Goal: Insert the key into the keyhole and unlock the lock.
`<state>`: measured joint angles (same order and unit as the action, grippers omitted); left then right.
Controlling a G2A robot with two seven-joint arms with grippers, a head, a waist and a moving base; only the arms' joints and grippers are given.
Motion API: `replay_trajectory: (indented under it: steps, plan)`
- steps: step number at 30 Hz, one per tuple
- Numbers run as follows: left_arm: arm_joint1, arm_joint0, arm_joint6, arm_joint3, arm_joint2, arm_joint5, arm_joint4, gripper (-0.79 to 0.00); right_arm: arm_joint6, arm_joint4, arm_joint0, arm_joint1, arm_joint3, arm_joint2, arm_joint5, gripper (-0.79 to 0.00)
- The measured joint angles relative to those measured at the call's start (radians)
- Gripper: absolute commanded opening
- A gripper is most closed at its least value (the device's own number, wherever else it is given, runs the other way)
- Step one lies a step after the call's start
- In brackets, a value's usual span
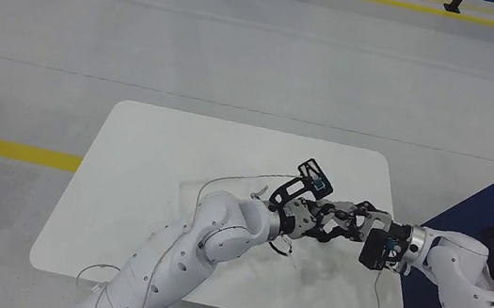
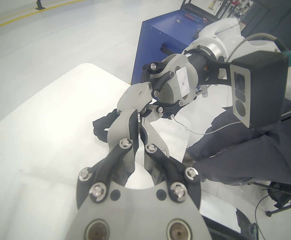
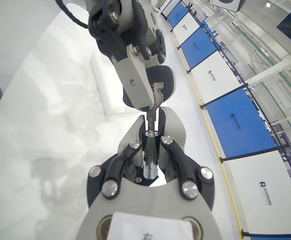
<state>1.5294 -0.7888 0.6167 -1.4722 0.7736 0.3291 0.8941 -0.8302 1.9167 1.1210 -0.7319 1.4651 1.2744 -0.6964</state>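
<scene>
We see the left gripper (image 2: 139, 130) pinched narrow on the head of the key (image 3: 158, 95), and the right gripper (image 3: 152, 125) clamped around the silvery lock (image 3: 150, 159). The key's blade tip sits in the keyhole (image 3: 151, 133). Both grippers meet above the white table (image 1: 156, 189), toward its 3 o'clock side in the top view.

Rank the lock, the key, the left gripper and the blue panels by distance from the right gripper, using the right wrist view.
1. lock, held inside the right gripper itself.
2. key, its blade tip at the lock's keyhole.
3. left gripper, just beyond, clamped on the key's head.
4. blue panels, far off across the floor.
</scene>
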Motion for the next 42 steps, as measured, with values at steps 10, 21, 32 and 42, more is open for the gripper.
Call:
replay_trajectory:
  steps: [10, 21, 32, 42]
  plan:
    - [-0.003, 0.007, -0.035, -0.010, -0.007, 0.058, 0.080, -0.785, -0.017, 0.000, -0.024, 0.001, -0.018, -0.014, -0.043, -0.785]
    - [-0.004, 0.012, -0.052, -0.019, -0.016, 0.096, 0.152, -0.785, -0.039, 0.005, -0.047, 0.001, -0.040, -0.032, -0.066, -0.785]
    - [0.001, 0.009, -0.065, -0.003, -0.007, 0.085, 0.123, -0.785, -0.035, 0.007, -0.053, 0.002, -0.047, -0.041, -0.061, -0.723]
    - [0.001, 0.009, -0.027, 0.020, 0.004, 0.068, 0.126, -0.785, -0.023, -0.024, -0.045, 0.003, -0.048, -0.032, -0.055, -0.462]
